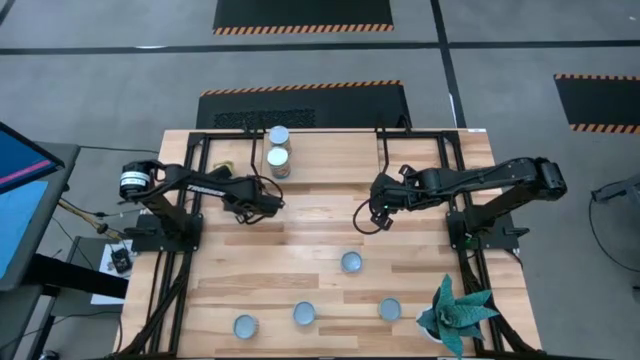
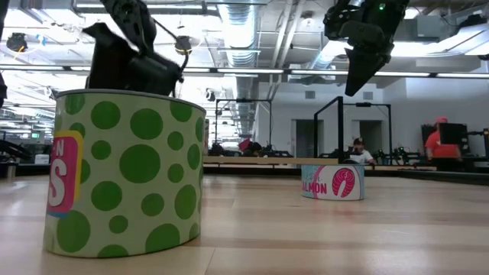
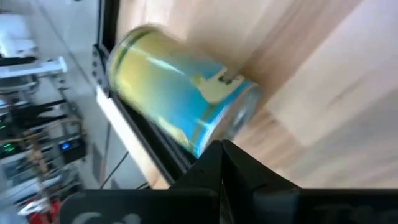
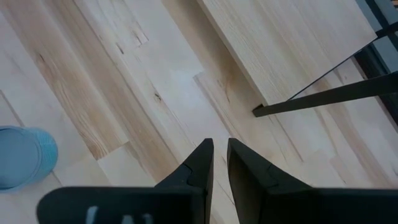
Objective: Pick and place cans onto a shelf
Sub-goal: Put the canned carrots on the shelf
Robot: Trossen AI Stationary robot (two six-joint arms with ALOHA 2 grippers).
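Note:
Two cans stand on the light-wood shelf [image 1: 330, 155] at the table's far side: one silvery-topped [image 1: 279, 135] and one yellow-labelled [image 1: 278, 163] in front of it. My left gripper [image 1: 276, 206] is shut and empty, just near of the yellow can [image 3: 180, 106]. My right gripper [image 1: 374, 222] is part open and empty above the bare table, near the shelf's right end [image 4: 292, 43]. Several cans stand on the tabletop: one mid-table [image 1: 351, 262] and three near the front edge [image 1: 304, 314], [image 1: 245, 326], [image 1: 390, 310].
A green spiky plant [image 1: 455, 312] stands at the front right corner. In the low view a green-dotted can [image 2: 122, 172] fills the near left and a pink-labelled can [image 2: 332, 182] stands farther off. People sit in the room behind the table.

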